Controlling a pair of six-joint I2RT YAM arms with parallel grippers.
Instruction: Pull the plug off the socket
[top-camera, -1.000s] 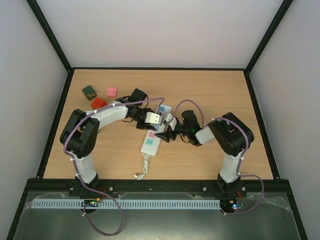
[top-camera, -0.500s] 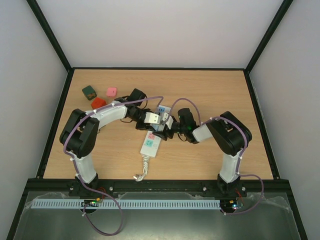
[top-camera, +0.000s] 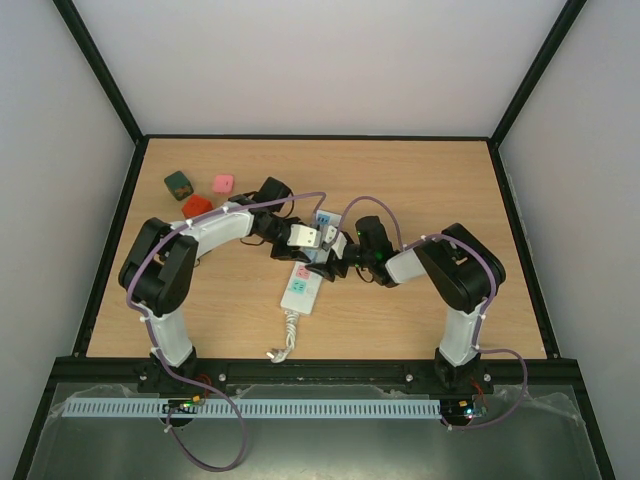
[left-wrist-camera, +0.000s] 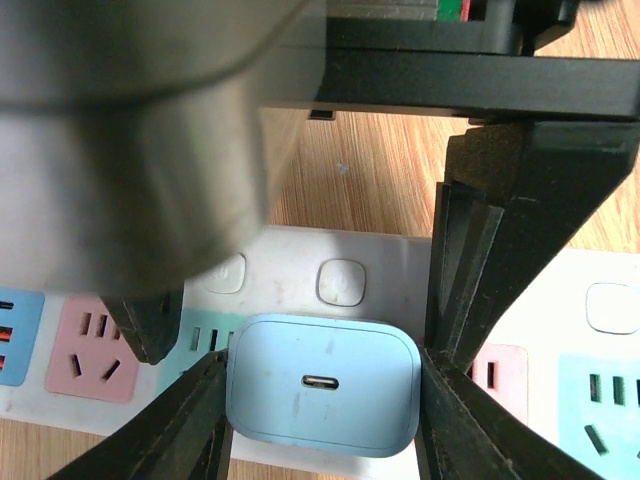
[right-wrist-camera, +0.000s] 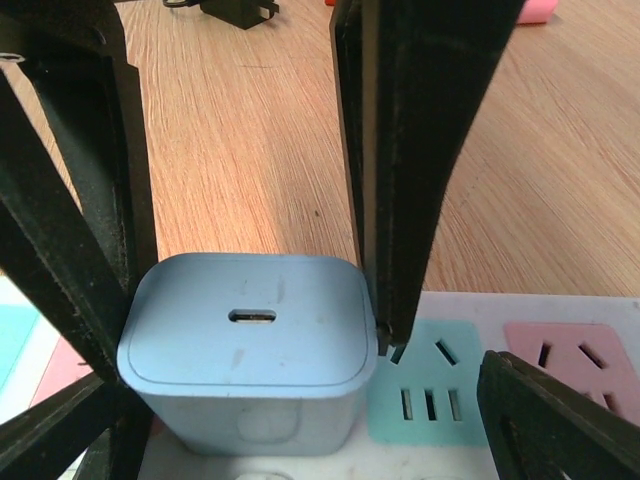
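Blue plug (left-wrist-camera: 322, 385) seated in socket (left-wrist-camera: 340, 285), left pincer (left-wrist-camera: 322, 405) clamping its sides

Blue plug (right-wrist-camera: 248, 350) seated in socket (right-wrist-camera: 430, 390), black fingers (right-wrist-camera: 420, 150) flanking both sides.

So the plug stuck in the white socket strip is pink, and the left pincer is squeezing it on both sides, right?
Not quite. The plug is light blue, not pink. The pink you see is some of the outlet faces on the white socket strip. The rest is right: the left wrist view shows the left pincer squeezing the plug on both sides.
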